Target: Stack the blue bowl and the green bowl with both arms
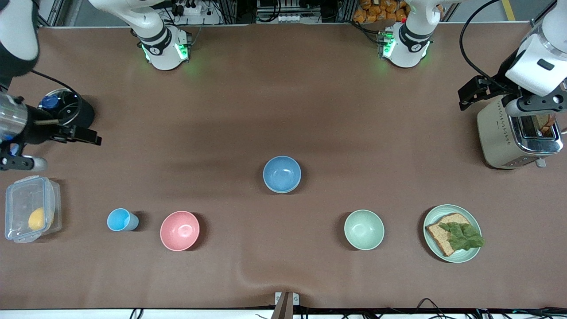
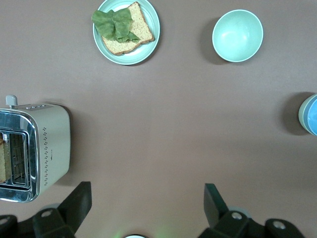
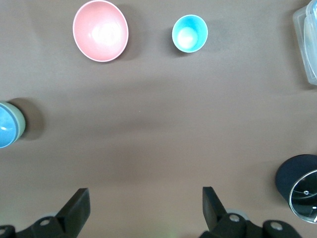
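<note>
The blue bowl (image 1: pixel 281 173) sits nested inside the sage green bowl (image 1: pixel 282 192) at the middle of the table; only a thin rim of the green one shows round it. The pair shows at the edge of the left wrist view (image 2: pixel 312 115) and of the right wrist view (image 3: pixel 6 130). My left gripper (image 1: pixel 475 92) is open and empty, up over the toaster's end of the table; its wrist view (image 2: pixel 147 191) shows bare table between its fingers. My right gripper (image 1: pixel 82 135) is open and empty, up over the right arm's end (image 3: pixel 144 193).
A paler mint-green bowl (image 1: pixel 364 229) and a plate (image 1: pixel 460 258) with bread and lettuce lie nearer the front camera. A pink bowl (image 1: pixel 180 230), a light-blue cup (image 1: pixel 119 219), a clear box (image 1: pixel 31 208), a black round container (image 1: pixel 66 108) and a toaster (image 1: pixel 496 137) stand around.
</note>
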